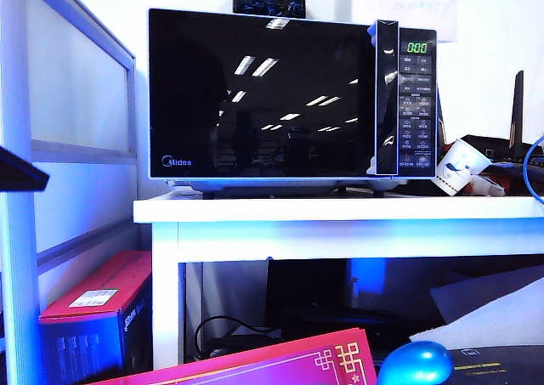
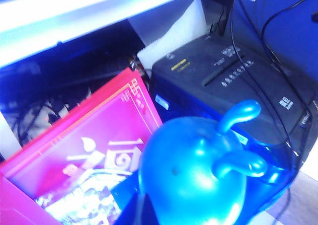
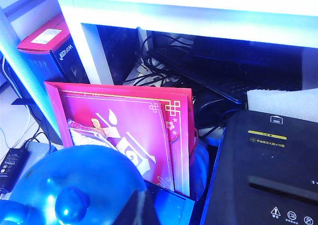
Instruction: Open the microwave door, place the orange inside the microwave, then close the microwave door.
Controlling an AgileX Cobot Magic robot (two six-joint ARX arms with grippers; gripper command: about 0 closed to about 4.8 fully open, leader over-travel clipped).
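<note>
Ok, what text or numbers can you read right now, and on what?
"Midea": microwave door, lower left corner.
"000": green display on the microwave panel.
Panel button labels: too small to read.
Yellow label on the black machine: unreadable.
Red box side lettering: blurred.

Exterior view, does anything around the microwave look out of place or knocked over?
Yes. A white paper cup lies tipped on its side on the white table, just right of the microwave. The microwave door is fully shut, and no orange shows in any view. Nothing looks spilled.
</note>
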